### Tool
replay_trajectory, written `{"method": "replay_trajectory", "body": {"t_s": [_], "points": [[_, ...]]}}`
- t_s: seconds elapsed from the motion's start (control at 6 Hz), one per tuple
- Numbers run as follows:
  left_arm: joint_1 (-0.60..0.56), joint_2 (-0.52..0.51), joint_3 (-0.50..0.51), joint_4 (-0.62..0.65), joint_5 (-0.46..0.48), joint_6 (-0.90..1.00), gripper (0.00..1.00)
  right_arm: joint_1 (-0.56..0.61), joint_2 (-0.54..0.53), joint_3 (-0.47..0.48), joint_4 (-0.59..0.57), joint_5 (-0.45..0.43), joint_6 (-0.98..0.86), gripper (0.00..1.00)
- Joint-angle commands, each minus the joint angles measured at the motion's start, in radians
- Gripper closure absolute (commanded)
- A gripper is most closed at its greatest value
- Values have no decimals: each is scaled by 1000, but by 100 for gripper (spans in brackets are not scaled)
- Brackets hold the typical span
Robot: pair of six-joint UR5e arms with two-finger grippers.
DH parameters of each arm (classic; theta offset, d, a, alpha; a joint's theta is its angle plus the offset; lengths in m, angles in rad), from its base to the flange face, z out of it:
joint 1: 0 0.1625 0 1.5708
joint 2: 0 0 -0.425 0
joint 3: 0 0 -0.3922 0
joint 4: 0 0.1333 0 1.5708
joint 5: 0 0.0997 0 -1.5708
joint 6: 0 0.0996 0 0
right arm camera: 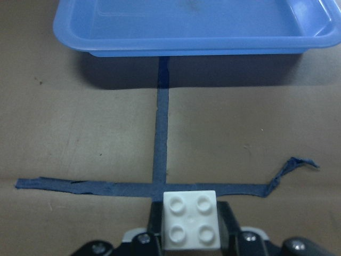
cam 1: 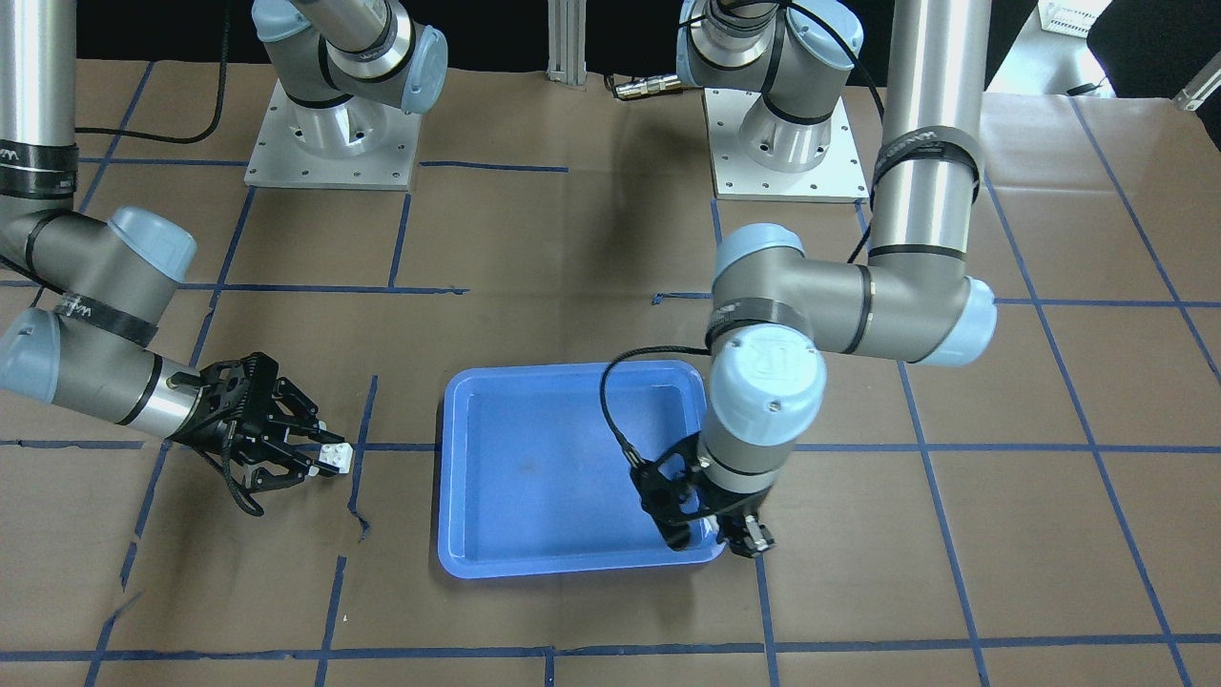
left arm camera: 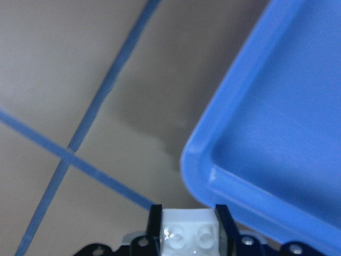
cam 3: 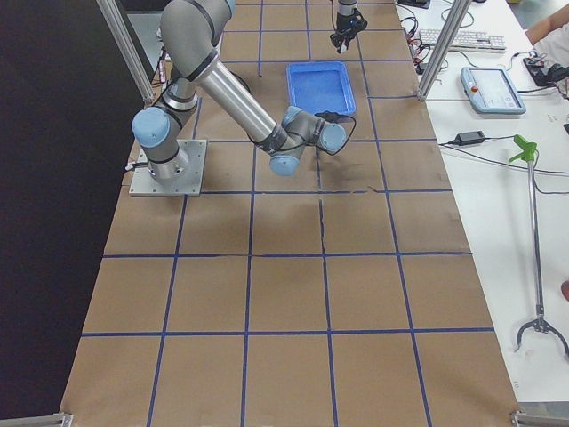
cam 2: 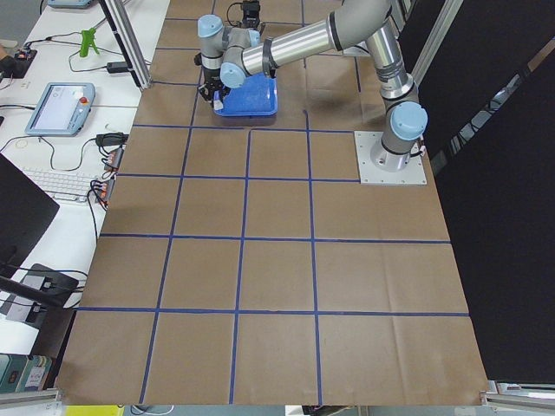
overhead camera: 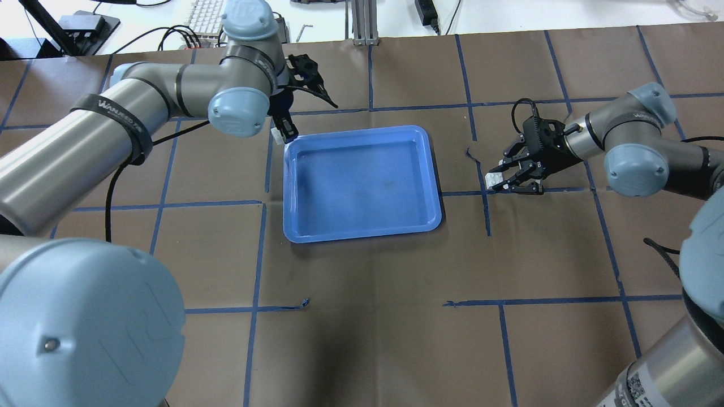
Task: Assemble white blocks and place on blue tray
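The blue tray lies in the middle of the table and holds nothing. My left gripper hangs just outside the tray's far left corner, shut on a white block. The left wrist view shows this block pinched between the fingers, studs up, beside the tray's rim. My right gripper is low over the table to the right of the tray, shut on the other white block. That block shows studs up in the right wrist view, apart from the tray.
The table is brown paper with blue tape lines. A torn tape end curls up near the right gripper. The arm base plates stand on the robot's side. A keyboard and cables lie beyond the table's far edge.
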Motion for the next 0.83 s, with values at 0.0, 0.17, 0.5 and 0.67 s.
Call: {"method": "replay_trajectory", "body": {"t_s": [0.0, 0.17, 0.5, 0.67], "points": [[-143, -9, -33, 17, 9, 109, 100, 0, -33, -63, 13, -13, 17, 73], [-187, -9, -56, 44, 6, 115, 100, 2, -68, -77, 45, -18, 61, 74], [-196, 2, -146, 144, 4, 150, 100, 5, -157, -96, 155, -19, 127, 74], [-196, 2, -177, 154, 4, 149, 100, 8, -153, -139, 235, -30, 129, 74]]}}
